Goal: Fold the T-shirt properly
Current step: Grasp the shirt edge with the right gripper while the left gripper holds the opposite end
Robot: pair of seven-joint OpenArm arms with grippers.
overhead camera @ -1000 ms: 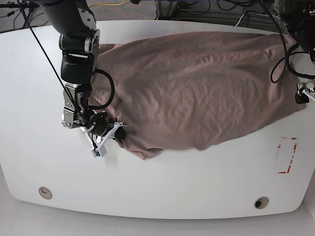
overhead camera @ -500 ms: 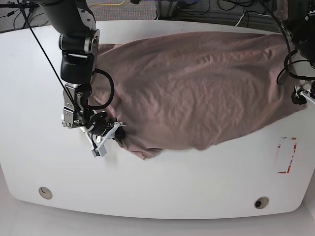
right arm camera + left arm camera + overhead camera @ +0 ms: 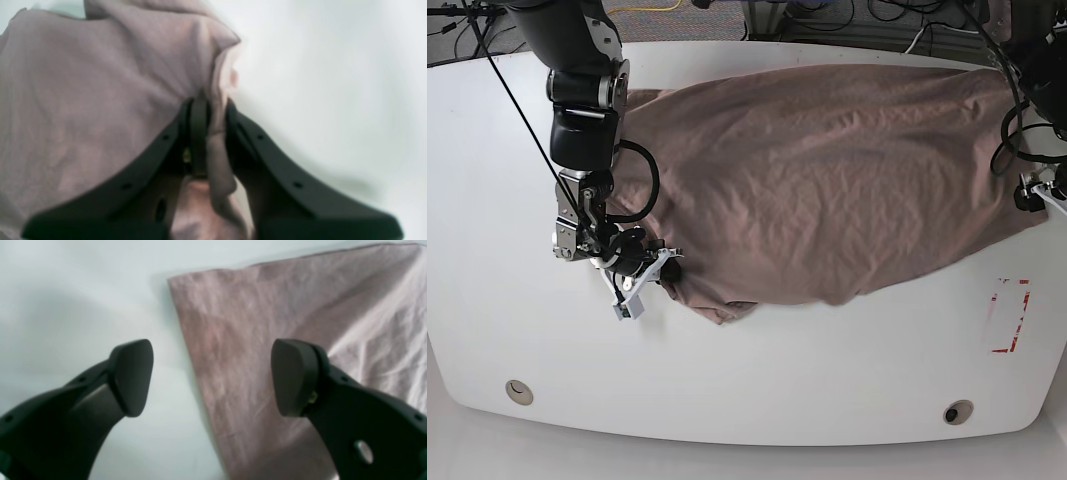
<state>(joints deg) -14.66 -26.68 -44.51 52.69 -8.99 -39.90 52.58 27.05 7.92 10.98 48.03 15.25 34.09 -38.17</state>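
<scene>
The pink-brown T-shirt (image 3: 827, 190) lies spread and wrinkled across the white table (image 3: 757, 370). At its near left edge my right gripper (image 3: 670, 268) is shut on a bunched fold of the cloth. The right wrist view shows that fold of the T-shirt (image 3: 100, 100) pinched in my right gripper (image 3: 206, 113). At the far right of the base view my left gripper (image 3: 1035, 192) is by the shirt's right end. In the left wrist view my left gripper (image 3: 213, 376) stands wide open over a straight edge and corner of the T-shirt (image 3: 267, 306), holding nothing.
A red-marked rectangle (image 3: 1009, 315) is on the table at the right, just below the shirt. Two round holes (image 3: 519, 391) (image 3: 958, 411) sit near the front edge. Cables lie behind the table's far edge.
The left arm at the right edge has shifted slightly, its cable loop shifting right and slightly down. The right arm and the shirt have stayed put.
</scene>
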